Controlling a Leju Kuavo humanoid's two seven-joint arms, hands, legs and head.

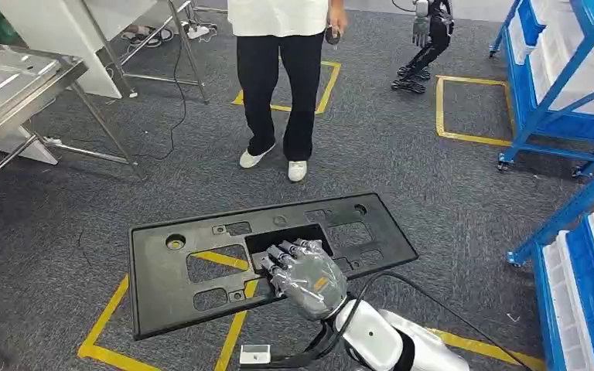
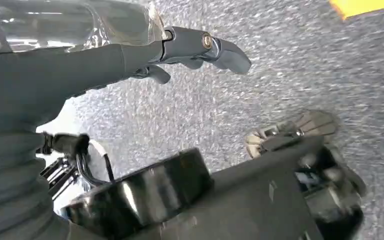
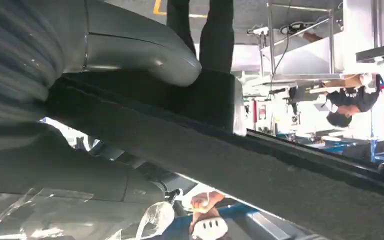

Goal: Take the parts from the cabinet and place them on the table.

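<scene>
On the far left of the head view I am seeing the metal surface (image 1: 4, 85) on its thin legs, standing well apart from everything I am handling.

My left hand (image 2: 130, 50) is hanging over grey carpet (image 2: 280, 75) in the left wrist view. Its fingers (image 2: 220, 47) are lying nearly straight and slightly apart, touching nothing, with a clear plastic film wrapped over the back of the hand.

Centre of the head view: I am carrying the black panel (image 1: 201, 290), a long flat plastic part with several rectangular cut-outs and round holes, held roughly level above the carpet and the yellow floor tape (image 1: 104, 321). My right hand (image 1: 305, 274) is lying on top of the panel beside its large middle cut-out, its fingers (image 1: 282, 255) curled over that opening's edge. In the right wrist view the thick grey thumb (image 3: 140, 50) is pressing one face of the panel's edge while the fingers clamp the other, so the panel is gripped.

A person (image 1: 282, 77) in dark trousers and white shoes is standing beyond the panel.

On the right, the blue cabinet (image 1: 557, 93) is holding white bins.
</scene>
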